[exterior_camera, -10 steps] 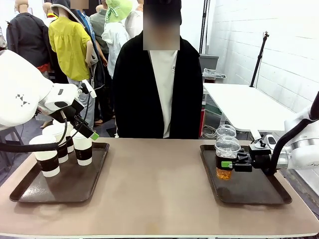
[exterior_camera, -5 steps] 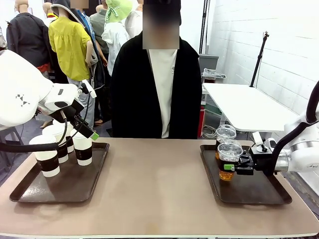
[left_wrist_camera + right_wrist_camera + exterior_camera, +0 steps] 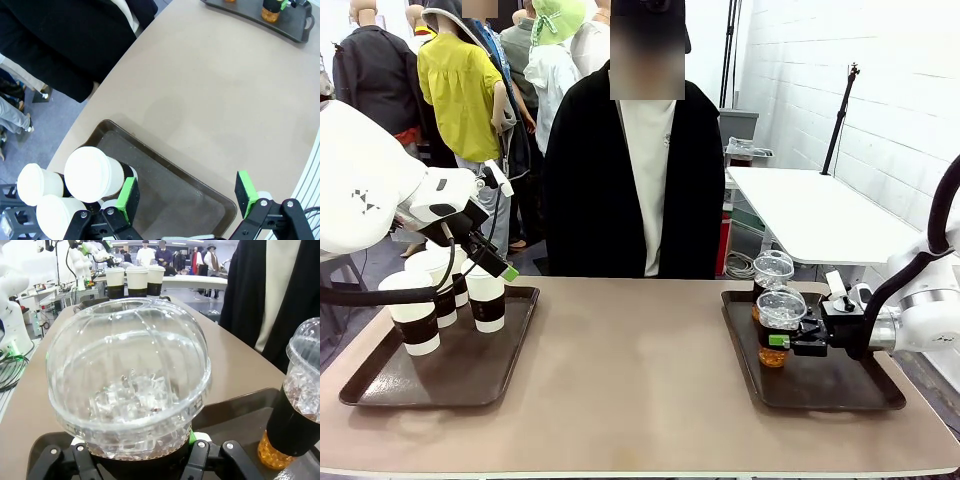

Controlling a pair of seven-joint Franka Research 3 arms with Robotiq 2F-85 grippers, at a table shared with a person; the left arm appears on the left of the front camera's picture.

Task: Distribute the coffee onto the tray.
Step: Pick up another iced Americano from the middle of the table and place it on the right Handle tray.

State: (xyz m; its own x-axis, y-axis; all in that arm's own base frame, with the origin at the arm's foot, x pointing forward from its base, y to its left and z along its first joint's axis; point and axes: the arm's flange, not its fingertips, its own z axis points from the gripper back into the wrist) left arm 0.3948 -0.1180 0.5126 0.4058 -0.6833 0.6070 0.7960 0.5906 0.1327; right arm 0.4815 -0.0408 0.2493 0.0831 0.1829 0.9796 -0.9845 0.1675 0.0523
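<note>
- the right tray (image 3: 840, 390) served as the landmark; it lay on the table (image 3: 630, 370) at the robot's right.
- the right gripper (image 3: 782, 336) reached in from the tray's outer side and was clamped around an iced cup (image 3: 779, 325), fingers on its dark sleeve.
- in the front view that cup sat low over the tray's near-left part; i could not tell whether its base touched the tray.
- the right wrist view showed the same iced cup (image 3: 127, 380) close up: clear dome lid, ice inside, the gripper's black fingers at either side of its base.
- a second iced cup (image 3: 772, 272) stood just behind the held one, at the tray's far-left corner; in the wrist view this second iced cup (image 3: 297, 400) showed orange-brown drink under a black sleeve.
- well apart from the right tray, across the bare table, lay the left tray (image 3: 450, 360) with four paper cups (image 3: 440, 290) grouped at its far end.
- the left gripper (image 3: 485, 255) hung just above those cups, fingers spread wide and holding nothing.
- in the left wrist view, the left gripper (image 3: 185, 195) showed green pads (image 3: 128, 198) far apart, over the left tray (image 3: 170, 190), with the paper cups (image 3: 92, 172) just beside one finger.
- a person (image 3: 638, 170) in a black jacket stood at the table's far side, between the two trays.
</note>
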